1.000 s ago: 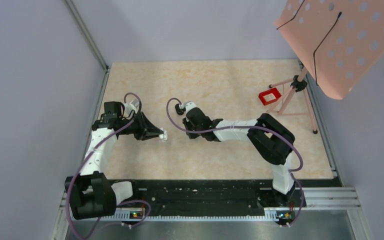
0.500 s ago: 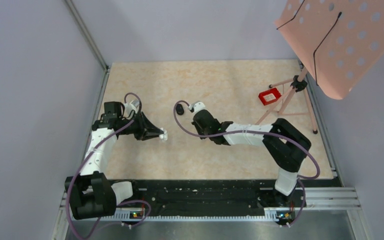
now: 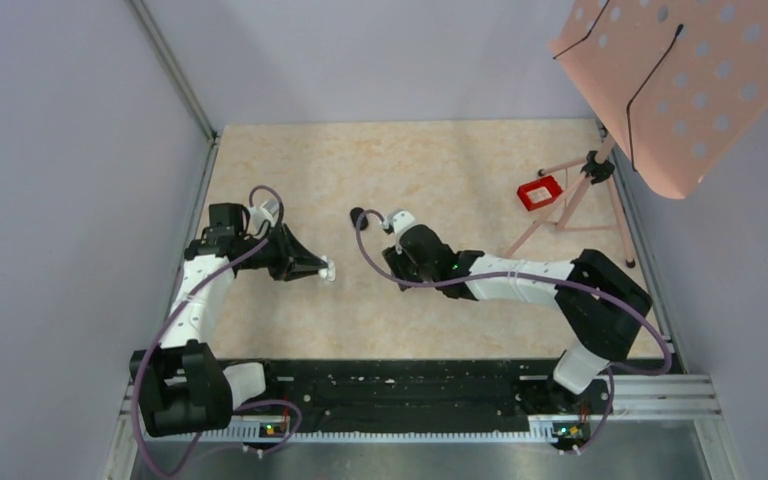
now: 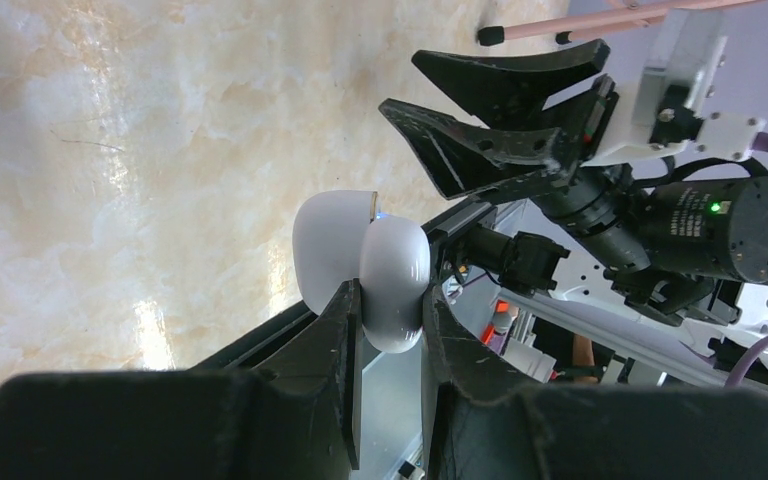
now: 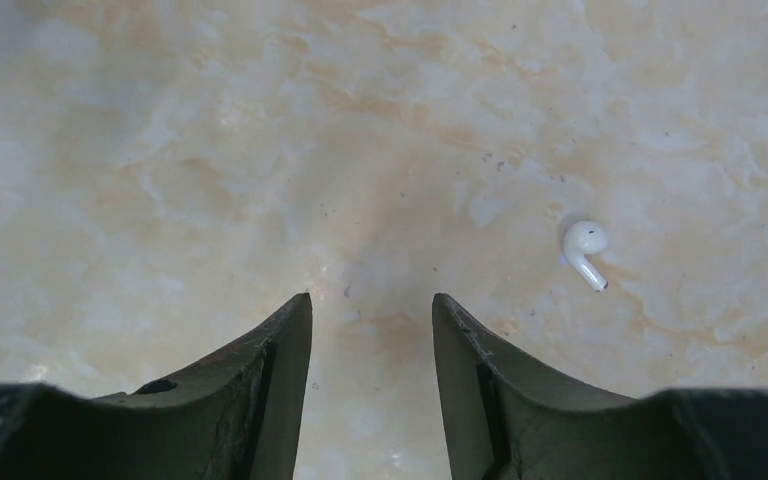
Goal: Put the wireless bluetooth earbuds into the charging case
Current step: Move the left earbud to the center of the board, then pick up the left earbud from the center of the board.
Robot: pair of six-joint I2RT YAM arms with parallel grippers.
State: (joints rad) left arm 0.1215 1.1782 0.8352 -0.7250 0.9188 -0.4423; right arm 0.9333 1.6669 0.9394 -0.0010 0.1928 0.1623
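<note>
On the table (image 5: 160, 150), just right of the right claw's fingers: one white stemmed earbud (image 5: 584, 250). It lies flat, stem angled down and to the right in the wrist view, nothing touching it. No other buds show in any view; they are too small to pick out from the top camera.

Handling, judged:
- Very light, hard glossy plastic, rounded all over.
- Likely to skid on the smooth marbled top or squirt out of a hard pinch.
- Far smaller than one finger, so alignment matters more than force.
- Best hold looks to be across the bulb with a light squeeze, stem left free to lead down into its well.
- The stem alone seems too thin and would pivot.

Right claw (image 5: 371, 296): jaws apart, nothing between them, low over bare table. The bud sits outside the gap, off to one side, so a sideways shift is needed before closing.

Left claw (image 4: 390, 290): clamped on the white case (image 4: 345, 245), held up off the table, well apart from the bud. The case shows two rounded shells at an angle, so the lid looks open; the wells are not visible. It is smooth and egg-like too, and could twist in the grip if pushed on.

Top view: the two claws face each other mid-table, near but apart. A small dark lump (image 3: 360, 214) lies just beyond the right wrist; cannot tell what it is.
</note>
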